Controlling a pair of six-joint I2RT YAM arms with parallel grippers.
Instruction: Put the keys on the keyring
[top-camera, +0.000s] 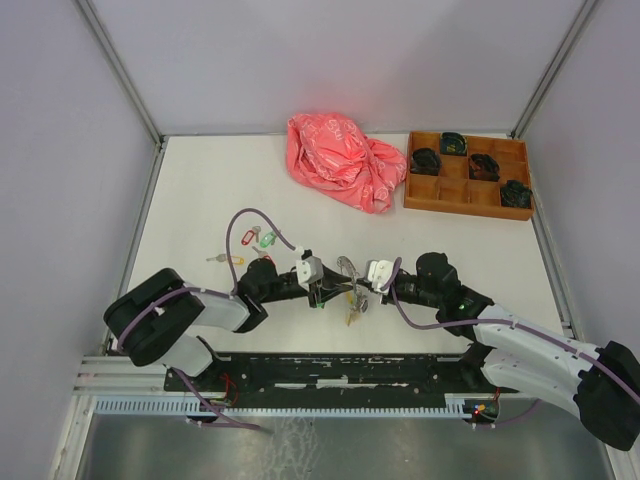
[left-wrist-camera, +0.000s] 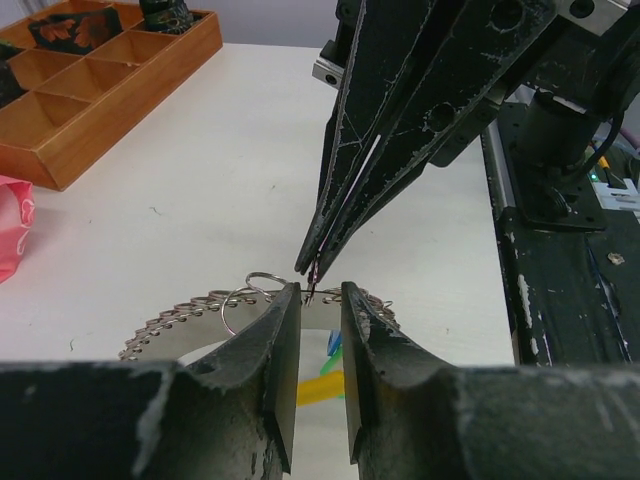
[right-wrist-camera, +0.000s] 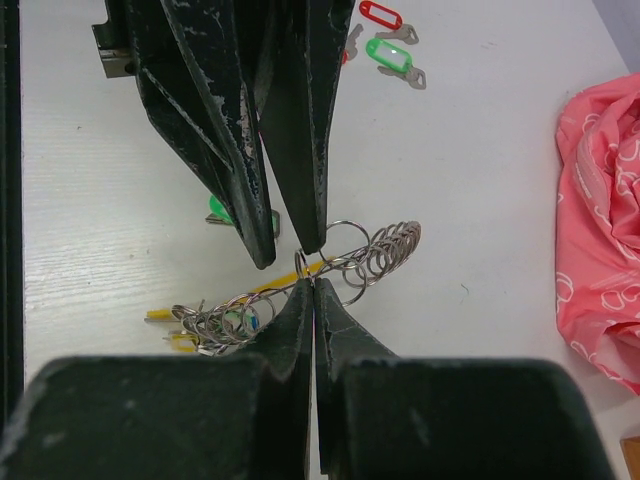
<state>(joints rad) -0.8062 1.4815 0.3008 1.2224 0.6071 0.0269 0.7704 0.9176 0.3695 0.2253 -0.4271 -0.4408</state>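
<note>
The keyring (right-wrist-camera: 385, 250), a loop of small silver rings with a yellow band (left-wrist-camera: 318, 388), hangs between the two grippers over the near middle of the table (top-camera: 349, 272). My right gripper (right-wrist-camera: 313, 284) is shut on the keyring's wire beside one small ring. My left gripper (left-wrist-camera: 320, 293) faces it, with its jaws a little apart on either side of the right gripper's tips and that small ring. Its fingertips (right-wrist-camera: 312, 238) show from above in the right wrist view. Loose keys with a green tag (right-wrist-camera: 390, 55) and a red tag (right-wrist-camera: 380, 14) lie on the table behind. Yellow tags (right-wrist-camera: 180, 341) hang from the keyring.
A crumpled pink bag (top-camera: 345, 160) lies at the back centre. A wooden compartment tray (top-camera: 465, 207) with black bundles (top-camera: 425, 160) stands at the back right. More keys (top-camera: 227, 260) lie behind the left arm. Another green tag (right-wrist-camera: 214, 209) shows under the left fingers.
</note>
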